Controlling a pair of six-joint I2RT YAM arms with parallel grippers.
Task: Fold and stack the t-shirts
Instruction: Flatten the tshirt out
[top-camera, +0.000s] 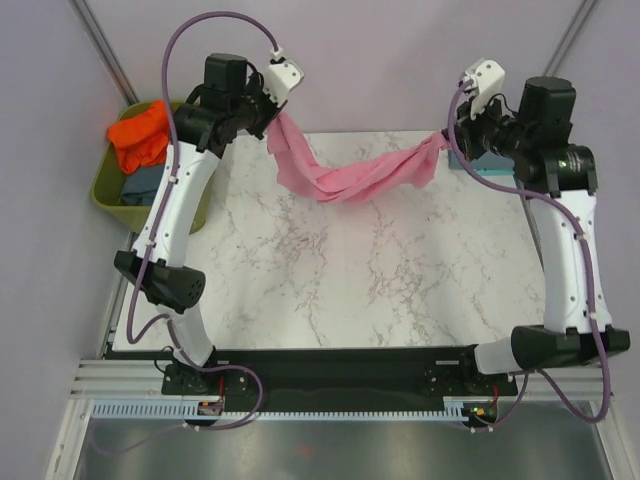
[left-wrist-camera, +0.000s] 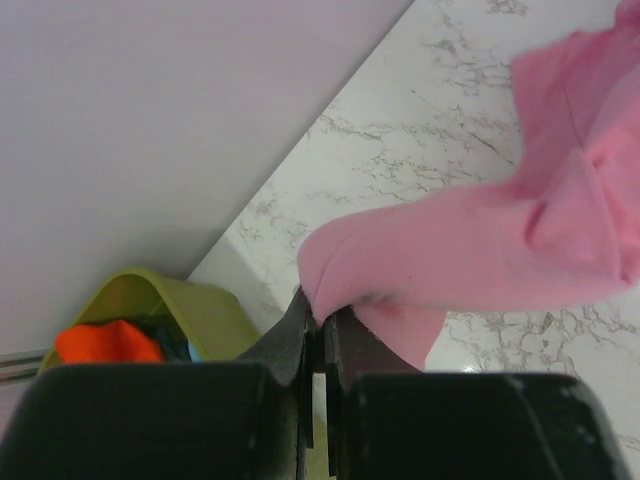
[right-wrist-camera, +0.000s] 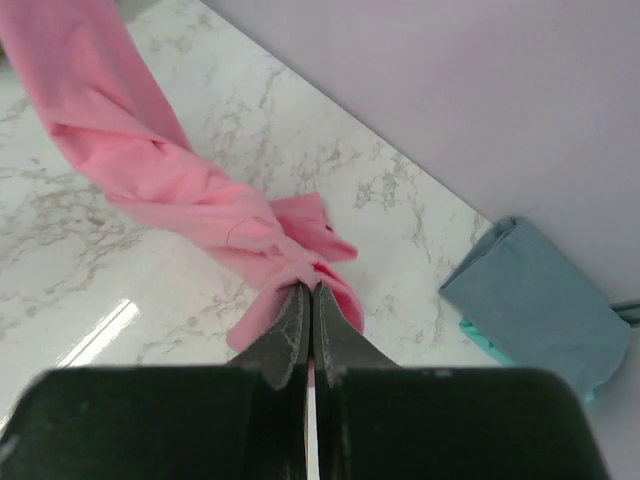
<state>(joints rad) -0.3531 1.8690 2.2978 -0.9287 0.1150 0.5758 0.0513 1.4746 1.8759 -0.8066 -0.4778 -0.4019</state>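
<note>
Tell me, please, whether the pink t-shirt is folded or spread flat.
Neither: the pink t-shirt hangs bunched like a rope between the left pincer and right pincer, each shut on one end.

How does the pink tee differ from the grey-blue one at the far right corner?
The pink tee is unfolded, bunched into a rope; the grey-blue tee is folded flat. The pink tee hangs pinched between the left claw and right claw; the grey-blue tee lies untouched atop a turquoise tee. Both are plain cloth near the far edge of the table.

marble table (top-camera: 380, 270) bears a folded grey-blue tee (right-wrist-camera: 540, 300) over a turquoise one (right-wrist-camera: 480, 340).
</note>
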